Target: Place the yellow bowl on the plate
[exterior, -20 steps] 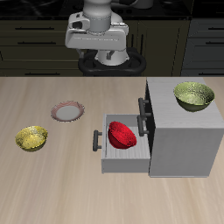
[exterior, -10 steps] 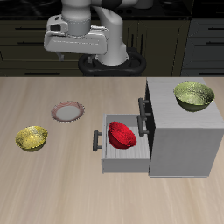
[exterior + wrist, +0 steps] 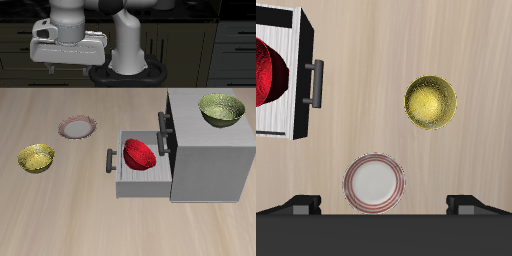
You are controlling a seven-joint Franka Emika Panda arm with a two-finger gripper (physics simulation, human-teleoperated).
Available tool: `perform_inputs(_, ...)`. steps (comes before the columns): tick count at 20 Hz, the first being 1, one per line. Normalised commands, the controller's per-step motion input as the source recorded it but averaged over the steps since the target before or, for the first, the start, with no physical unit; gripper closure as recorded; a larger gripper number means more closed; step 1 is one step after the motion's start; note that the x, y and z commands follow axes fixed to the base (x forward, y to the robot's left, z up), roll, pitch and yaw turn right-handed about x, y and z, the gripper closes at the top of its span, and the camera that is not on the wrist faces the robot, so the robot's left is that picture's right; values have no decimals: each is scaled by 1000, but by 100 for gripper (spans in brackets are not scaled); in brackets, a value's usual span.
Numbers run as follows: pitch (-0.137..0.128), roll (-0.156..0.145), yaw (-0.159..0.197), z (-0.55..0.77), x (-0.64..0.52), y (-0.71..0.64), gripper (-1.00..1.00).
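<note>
The yellow bowl (image 3: pixel 37 157) stands on the wooden table toward its left side, and shows in the wrist view (image 3: pixel 431 101). The plate (image 3: pixel 77 127), whitish with a pinkish-brown rim, lies a little farther back beside it, also in the wrist view (image 3: pixel 375 184). Bowl and plate are apart. My gripper (image 3: pixel 67 62) hangs high above the table's back part, roughly over the plate. It is open and empty; its fingertips (image 3: pixel 301 205) stand wide apart in the wrist view.
A grey cabinet (image 3: pixel 210 150) stands on the table with its drawer (image 3: pixel 118 175) pulled open. A red bowl (image 3: pixel 139 153) lies in the drawer. A larger olive-green bowl (image 3: pixel 221 109) sits on the cabinet top.
My gripper has swung sideways from above the table's middle back to above the plate's side. The bowls and the plate have not moved.
</note>
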Motion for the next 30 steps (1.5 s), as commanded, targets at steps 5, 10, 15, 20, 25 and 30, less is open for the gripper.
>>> perform_inputs(5, -17, -37, 27, 41, 268, -406, -100)
perform_inputs(10, -29, -25, -27, 180, 155, -346, -100)
perform_inputs(15, -20, -59, 5, 199, 202, -277, -100)
perform_inputs(20, -5, -14, 12, 45, 338, -167, -100)
perform_inputs(25, -11, -21, -14, 23, 348, -178, -100)
perform_inputs(30, 0, -24, 23, -71, 290, -41, -100)
